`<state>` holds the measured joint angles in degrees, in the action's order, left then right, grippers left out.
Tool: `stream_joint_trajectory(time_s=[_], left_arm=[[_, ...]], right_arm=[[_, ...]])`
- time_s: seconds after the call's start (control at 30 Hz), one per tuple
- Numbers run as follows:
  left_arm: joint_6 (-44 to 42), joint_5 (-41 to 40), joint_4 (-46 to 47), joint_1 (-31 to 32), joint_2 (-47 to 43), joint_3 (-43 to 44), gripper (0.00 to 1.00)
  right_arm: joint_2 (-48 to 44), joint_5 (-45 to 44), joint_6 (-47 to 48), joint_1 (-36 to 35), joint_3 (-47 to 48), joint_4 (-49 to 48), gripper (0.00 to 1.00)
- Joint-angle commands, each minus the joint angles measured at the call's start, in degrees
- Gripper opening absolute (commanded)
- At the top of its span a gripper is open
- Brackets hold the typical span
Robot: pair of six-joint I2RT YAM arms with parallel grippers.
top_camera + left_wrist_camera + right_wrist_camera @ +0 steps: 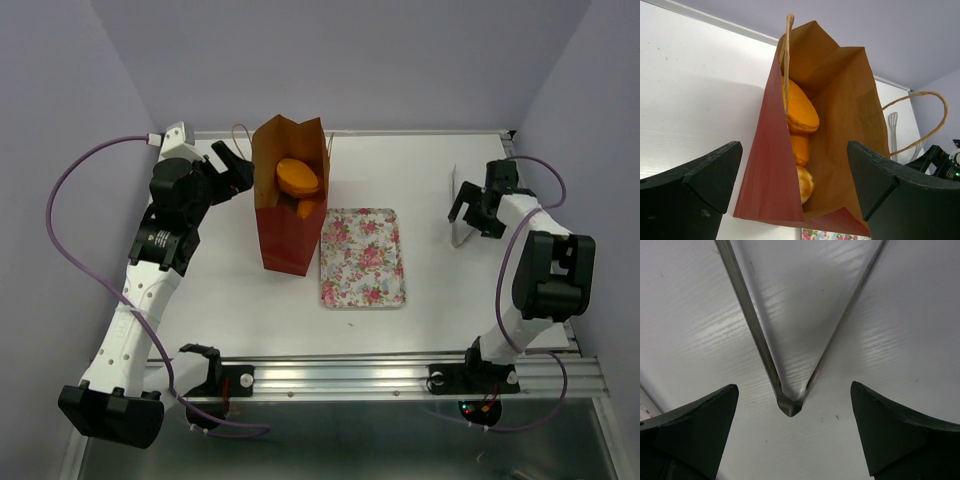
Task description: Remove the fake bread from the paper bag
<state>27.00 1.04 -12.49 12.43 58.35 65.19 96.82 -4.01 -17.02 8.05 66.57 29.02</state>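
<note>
Across the whole top view, counter (420, 160): is lying white and flat, carrying everything else.
Left arm (150, 270): is reaching from the lower left corner up towards the upper left of the frame.
Right arm (545, 275): is rising along the right edge and bending in towards the upper right.
Paper bag (285, 240): is standing just left of centre in the top view, red outside and brown inside. Its mouth is gaping open, with one cord handle showing at each side.
Floral tray (362, 257): is lying flat at centre, just beside the bag's right side.
Left fingers (233, 163): are spreading wide and gripping nothing. They are sitting in the upper left, close beside the bag's mouth but apart from it. In the left wrist view they are framing the open mouth.
Right fingers (470, 218): are also gaping wide and empty, hanging over the tongs in the upper right.
Fake bread (297, 177): is sitting inside the bag. The left wrist view is showing three glossy orange pieces stacked one below another against the brown wall.
Metal tongs (790, 407): are lying on the counter in a V, with the joined tip showing between the right fingers.
</note>
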Motion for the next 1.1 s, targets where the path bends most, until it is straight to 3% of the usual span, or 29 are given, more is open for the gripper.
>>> stream_joint_trajectory(time_s=[0.0,0.07,0.23,0.73,1.07], left_arm=[[-1.6,-0.42,3.44,0.32,-1.66,-0.24,0.99],[-1.95,-0.42,3.79,0.32,-1.74,-0.5,0.99],[-1.96,-0.25,4.23,0.32,-2.1,-1.29,0.99],[-2.31,-0.42,5.55,0.23,-1.83,-1.29,0.99],[-2.75,-4.82,4.23,0.23,-1.75,-0.33,0.99]], right_arm=[[1.18,4.09,2.69,0.03,-0.38,-5.27,1.0],[2.93,5.42,3.04,0.03,-0.39,-5.99,1.0],[5.84,-2.49,1.2,0.03,0.23,-5.81,1.0],[14.27,-7.15,0.32,0.03,6.64,-6.34,1.0],[19.64,-7.94,2.34,0.03,10.16,-8.1,1.0]])
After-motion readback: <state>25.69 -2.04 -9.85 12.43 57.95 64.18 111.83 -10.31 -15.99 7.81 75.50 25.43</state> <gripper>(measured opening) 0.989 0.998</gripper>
